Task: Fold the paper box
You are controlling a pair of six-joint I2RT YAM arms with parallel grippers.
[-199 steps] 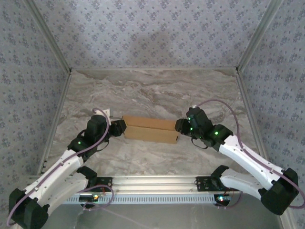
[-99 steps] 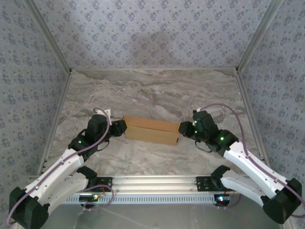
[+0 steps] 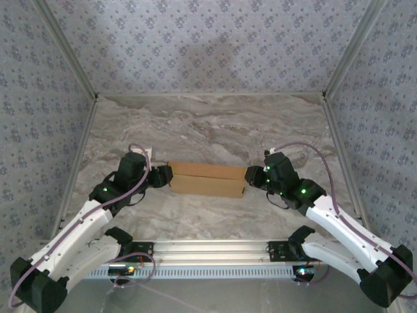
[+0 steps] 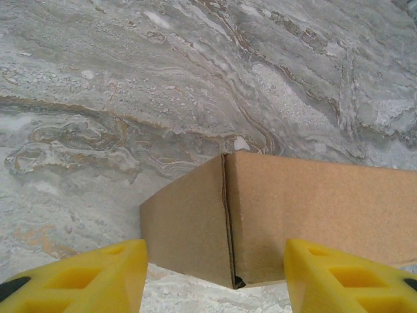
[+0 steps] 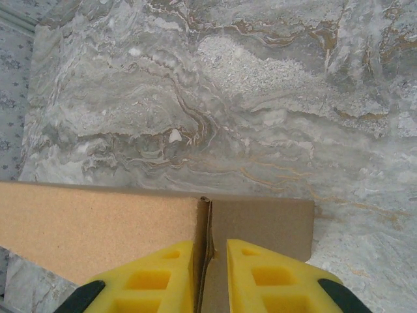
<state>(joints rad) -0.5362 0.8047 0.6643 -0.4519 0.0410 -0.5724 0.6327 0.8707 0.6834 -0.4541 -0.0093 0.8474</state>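
Note:
The paper box (image 3: pixel 207 178) lies closed and flat-topped on the marble table, a long tan block running left to right between my two arms. My left gripper (image 3: pixel 164 176) stands open at its left end. In the left wrist view the box corner (image 4: pixel 228 215) sits ahead of the gripper (image 4: pixel 215 264), between the wide-apart yellow fingers (image 4: pixel 98 277), and touches neither. My right gripper (image 3: pixel 251 175) is at the right end. In the right wrist view the gripper (image 5: pixel 210 251) is slightly open around the thin upright cardboard edge (image 5: pixel 203 215) where the top panel (image 5: pixel 98 228) meets the end panel.
The marble table (image 3: pixel 215 124) stretches bare behind the box to the patterned back wall. Patterned side walls with metal posts close in the left and right. An aluminium rail (image 3: pixel 208 251) carrying the arm bases runs along the near edge.
The right arm has drawn slightly to the right and settled at the box's right end. The left arm's elbow has shifted a little while its gripper stays at the left end. The box has turned slightly.

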